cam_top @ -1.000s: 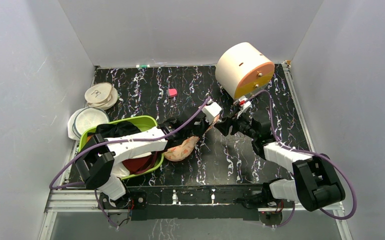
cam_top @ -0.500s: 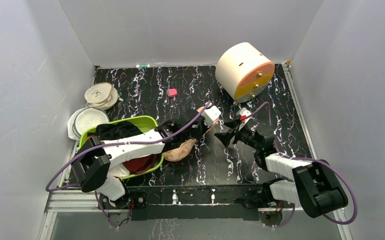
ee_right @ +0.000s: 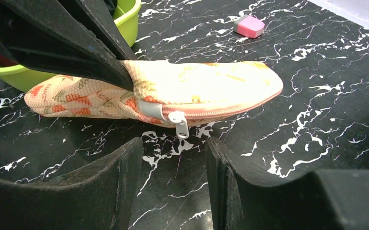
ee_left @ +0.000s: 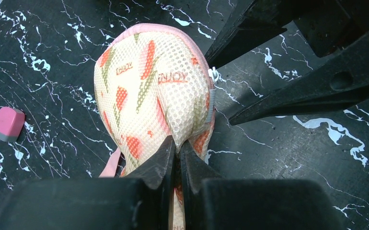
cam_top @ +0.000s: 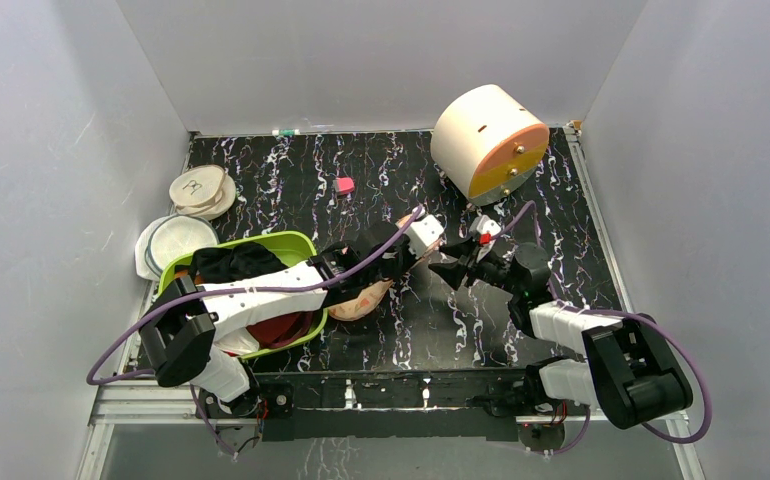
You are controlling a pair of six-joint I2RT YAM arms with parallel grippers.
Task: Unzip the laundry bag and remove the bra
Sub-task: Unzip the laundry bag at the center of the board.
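Quick update: the laundry bag [ee_left: 154,91] is held up above the surface [ee_right: 317,120] next to the lime-green basin [cam_top: 291,245]. A fold of its top fabric is pinched tight in the left claw [ee_left: 177,155]. The right claw [ee_right: 173,146] is spread wide and nothing is held in it.

What's changed: a second ago the right claw was pushed right up against the far end of the bag, close by the left claw. Then it was pulled back toward the near edge. Now it's been brought a bit closer again, though a gap can still be made out between it and the bag from above. The bag itself has hardly been shifted in all that.

From the right wrist view, the zipper pull [ee_right: 179,124] is seen dangling just ahead of the open fingers, roughly centred between them. The pink zipper line looks closed along the part that's visible. So that first go probably wasn't turned into any unzipping, and this reads as a re-aim at the pull. No bra can be spotted anywhere yet; it's presumably zipped up inside.
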